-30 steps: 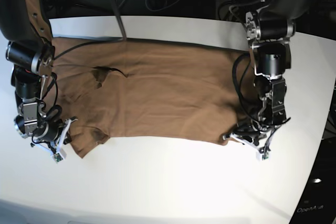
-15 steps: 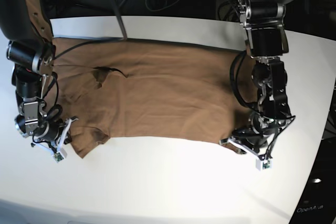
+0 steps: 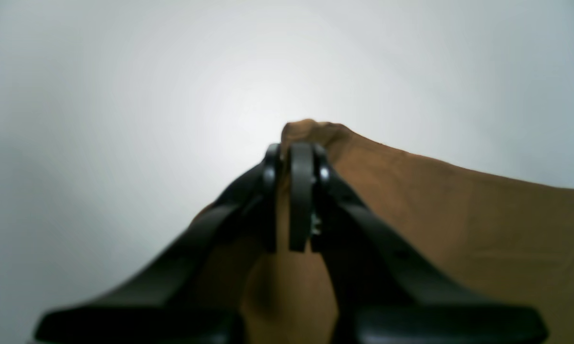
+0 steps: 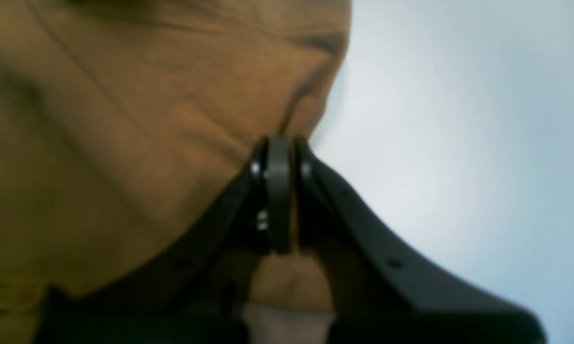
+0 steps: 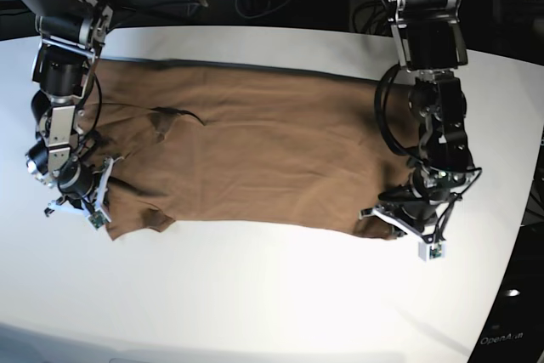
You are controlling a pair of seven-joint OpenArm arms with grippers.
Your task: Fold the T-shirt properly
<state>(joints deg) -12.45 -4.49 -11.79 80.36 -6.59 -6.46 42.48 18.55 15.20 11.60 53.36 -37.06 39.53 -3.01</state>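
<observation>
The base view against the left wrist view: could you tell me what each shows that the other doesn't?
Only the base view shows the whole T-shirt spread on the white table, with the right gripper at its other near corner. Only the left wrist view shows the left gripper pinching a raised fabric corner close up. Both show tan cloth on white tabletop.

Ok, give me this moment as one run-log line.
left gripper: shut on T-shirt hem corner | right gripper: shut on T-shirt sleeve edge | T-shirt: spread flat on white table, unfolded
</observation>
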